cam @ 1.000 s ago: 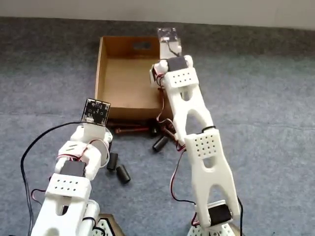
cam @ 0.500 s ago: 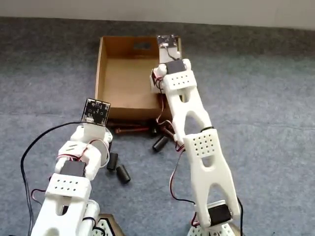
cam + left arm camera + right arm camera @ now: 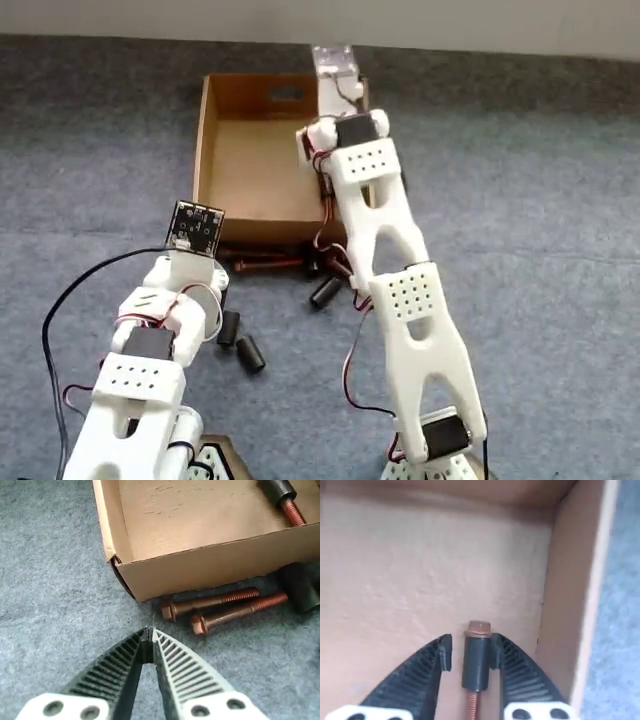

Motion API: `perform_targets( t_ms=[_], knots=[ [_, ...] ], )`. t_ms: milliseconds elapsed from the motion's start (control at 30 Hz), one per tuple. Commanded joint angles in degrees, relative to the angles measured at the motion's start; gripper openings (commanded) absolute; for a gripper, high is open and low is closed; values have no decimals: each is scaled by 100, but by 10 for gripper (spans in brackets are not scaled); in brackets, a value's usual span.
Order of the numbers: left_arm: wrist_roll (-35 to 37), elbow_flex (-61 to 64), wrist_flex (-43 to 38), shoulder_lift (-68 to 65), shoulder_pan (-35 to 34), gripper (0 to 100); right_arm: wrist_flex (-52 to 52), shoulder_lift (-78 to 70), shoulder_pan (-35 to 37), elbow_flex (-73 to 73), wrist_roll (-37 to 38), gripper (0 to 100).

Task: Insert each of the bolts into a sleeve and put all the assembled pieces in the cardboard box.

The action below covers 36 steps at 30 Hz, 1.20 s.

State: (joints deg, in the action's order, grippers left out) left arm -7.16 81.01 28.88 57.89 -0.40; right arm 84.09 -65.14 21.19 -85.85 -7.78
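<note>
Right arm (image 3: 372, 205) across right side of cardboard box (image 3: 210, 567), bare floor beside it; bolts (image 3: 210, 602), sleeves (image 3: 325, 292) strewn before near wall

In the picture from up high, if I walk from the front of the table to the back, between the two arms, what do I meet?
Nearest black sleeve → second black sleeve → third black sleeve → loose bolts → cardboard box.

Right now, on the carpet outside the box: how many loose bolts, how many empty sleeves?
Loose bolts: 4
Empty sleeves: 4
Total: 8. More may lie hidden under the right arm.
</note>
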Motion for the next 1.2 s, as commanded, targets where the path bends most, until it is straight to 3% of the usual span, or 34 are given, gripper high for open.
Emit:
perform_targets(
  t_ms=[0,100,200,533,633,933,1167],
  knots=[
    [53,-22,-114,119,40,23,418,136,66,-1279,-26,120],
    [53,-22,-114,119,40,23,901,338,48,-1675,-26,108],
    [53,-22,-114,119,40,23,1613,752,31,-1560,-26,0],
    [53,127,-290,119,40,23,1727,2352,-154,-1473,-26,6],
    [53,215,-457,119,40,23,1727,2985,-145,-831,-35,6],
    [62,198,-440,119,40,23,1543,6475,-31,4400,-18,9],
    [62,189,-448,119,40,23,-347,9332,180,9499,202,16]
  ],
)
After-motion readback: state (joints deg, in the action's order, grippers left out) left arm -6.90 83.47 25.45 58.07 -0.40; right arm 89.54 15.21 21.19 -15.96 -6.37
